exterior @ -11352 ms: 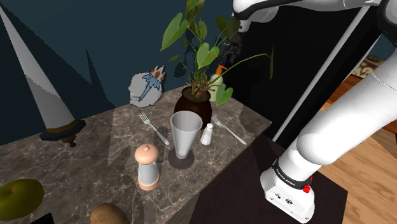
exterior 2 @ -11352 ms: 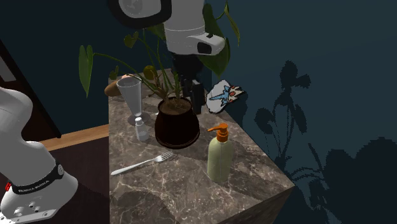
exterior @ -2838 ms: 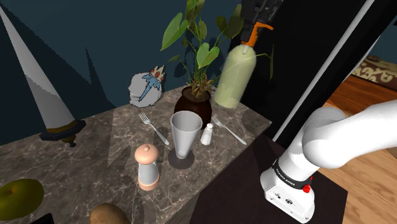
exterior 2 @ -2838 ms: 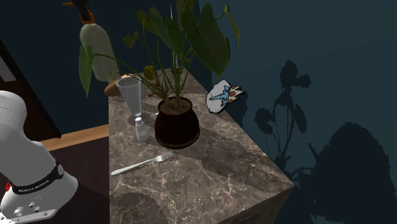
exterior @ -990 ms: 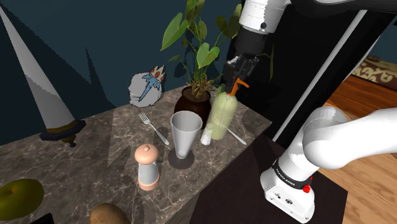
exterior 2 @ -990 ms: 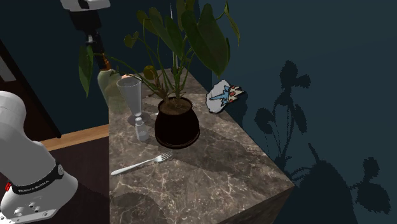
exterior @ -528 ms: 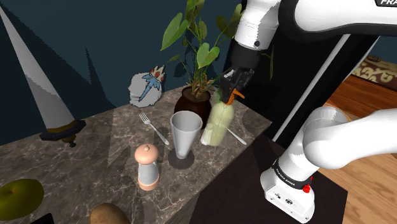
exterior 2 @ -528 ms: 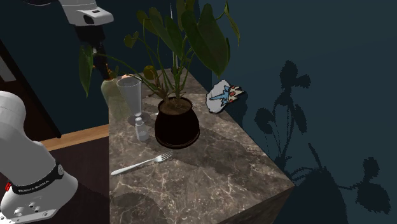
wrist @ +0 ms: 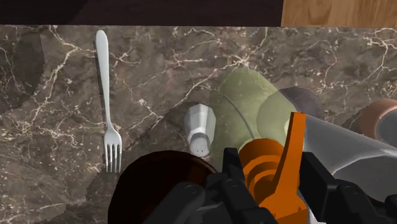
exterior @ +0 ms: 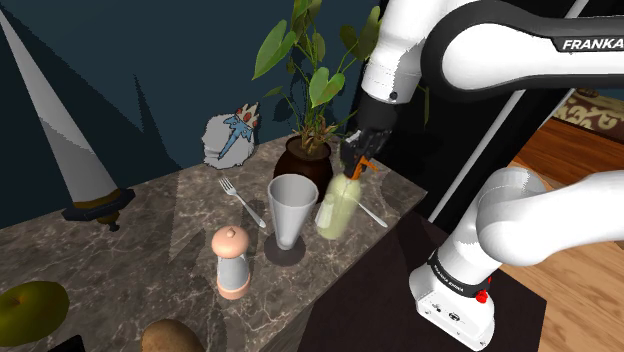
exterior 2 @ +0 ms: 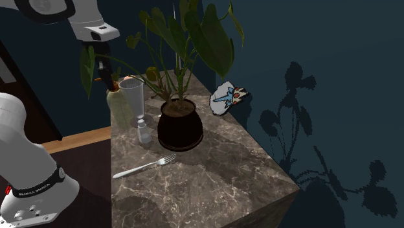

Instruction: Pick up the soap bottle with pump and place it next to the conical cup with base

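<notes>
The black gripper (exterior: 358,154) is shut tight on the orange pump (wrist: 275,170), so the pale green soap bottle (exterior: 337,207) hangs down low over the marble table (exterior: 180,240), just beside the grey cone cup (exterior: 291,205).

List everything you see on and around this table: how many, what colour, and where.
Soap bottle: one, pale green with orange pump, held tilted beside the cup.
Conical cup: one, grey, mid-table.
Shaker: one, white, between bottle and pot.
Forks: two, silver, one on the shoulder view's left of the cup, one on its right.
Potted plant: one, green leaves, dark brown pot, behind the cup.
Grinder: one, pink, in front of the cup.
Figure: one, white and blue, by the wall.
Cone: one, grey, dark base, the shoulder view's left.
Fruit: one, yellow-green, lower-left corner.
Table: one, brown marble.
Gripper: one, black, shut on the pump.
Arm: one, white.
</notes>
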